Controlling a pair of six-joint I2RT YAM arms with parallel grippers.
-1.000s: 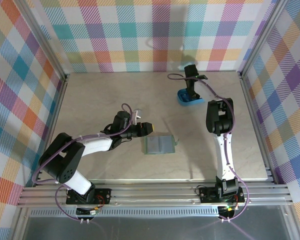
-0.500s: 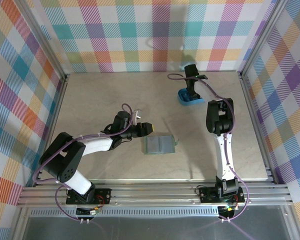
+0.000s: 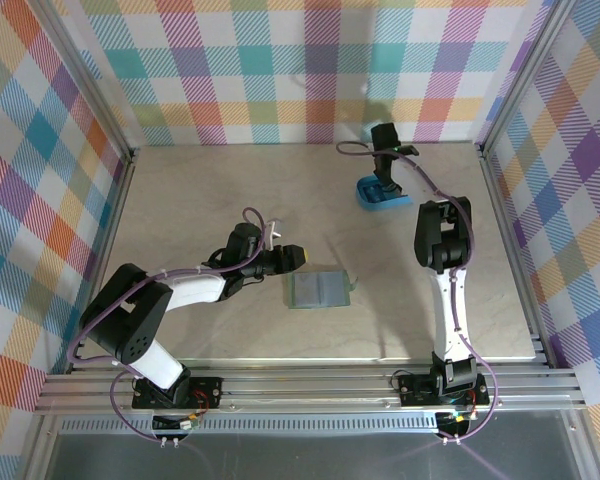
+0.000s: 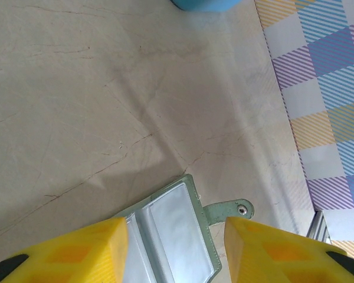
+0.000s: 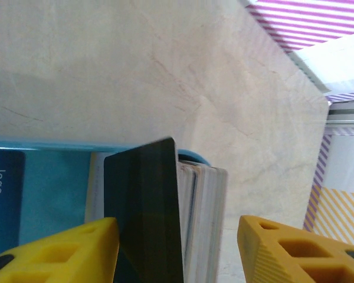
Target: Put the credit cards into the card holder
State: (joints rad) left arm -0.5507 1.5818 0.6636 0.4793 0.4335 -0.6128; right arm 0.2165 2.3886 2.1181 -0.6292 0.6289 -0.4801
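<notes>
Beige table — card holder lies left-right, tab rightward; left pincer, right pincer spread.

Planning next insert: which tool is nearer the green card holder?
Left. The left tool is beside the card holder; the right tool is far at the blue tray.

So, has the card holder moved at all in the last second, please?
No; the card holder lies just as far from the table's near edge.
</notes>
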